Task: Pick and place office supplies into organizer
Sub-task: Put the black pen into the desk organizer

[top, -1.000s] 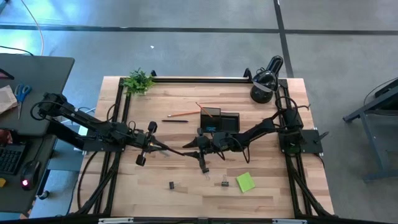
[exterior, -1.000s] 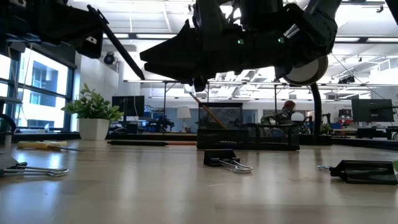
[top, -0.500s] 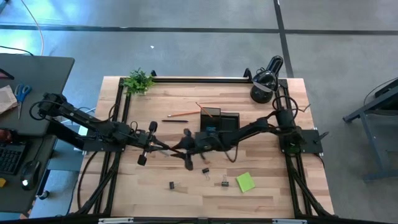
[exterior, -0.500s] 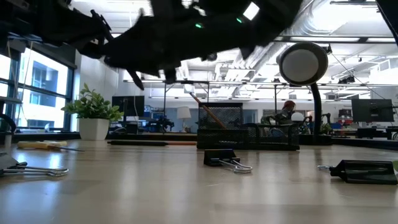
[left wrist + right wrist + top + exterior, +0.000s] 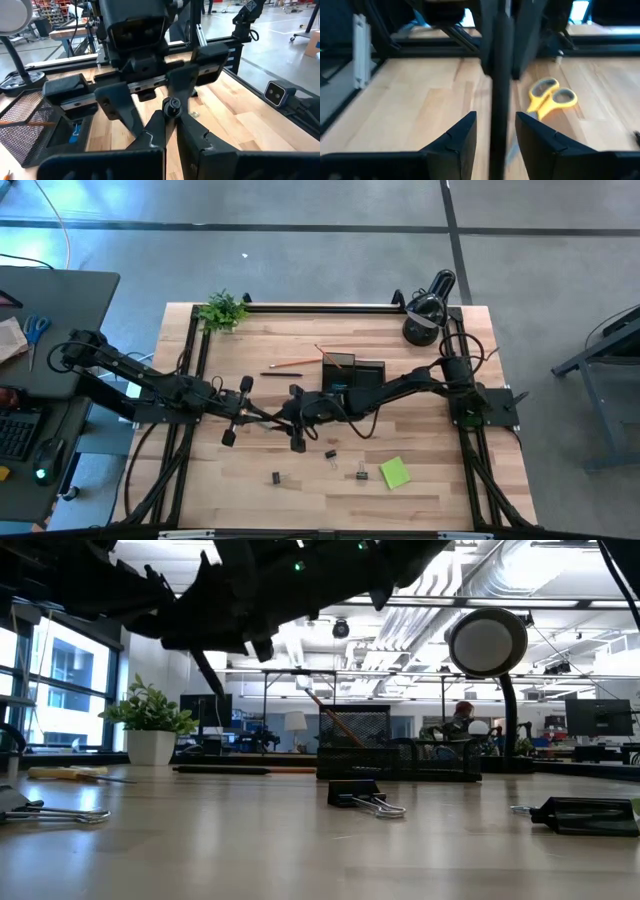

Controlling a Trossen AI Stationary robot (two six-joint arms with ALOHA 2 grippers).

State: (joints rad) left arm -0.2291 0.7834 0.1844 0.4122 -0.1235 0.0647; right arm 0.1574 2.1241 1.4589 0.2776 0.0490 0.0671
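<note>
A: Black pen (image 5: 172, 105) is the task item, held up over mid-table. Your left gripper (image 5: 170, 125) is clamped tight on one end, the free end aimed at the other arm. Looks like a handover, since the left arm sits well away from the organizer (image 5: 370, 366).

B: And the right side?

A: Your right gripper (image 5: 495, 127) faces it, fingers (image 5: 457, 132) partly apart on either side of the pen with a gap each side. It has hold of nothing yet.

B: What's around?

A: Going left to right: plant (image 5: 222, 310) at the far corner, orange pencil (image 5: 288, 364) loose on the wood, yellow scissors (image 5: 550, 97) flat on the table below the meeting point. Then three binder clips (image 5: 330, 454) near the front, sticky pad (image 5: 394, 472), and lamp (image 5: 425, 315) in the far right corner.

B: Anything blocking?

A: Nothing between the grippers. I'd say the risk is the pen slipping if you release before the right side has it. The organizer is just beside the right arm, with a pencil already leaning in it.
</note>
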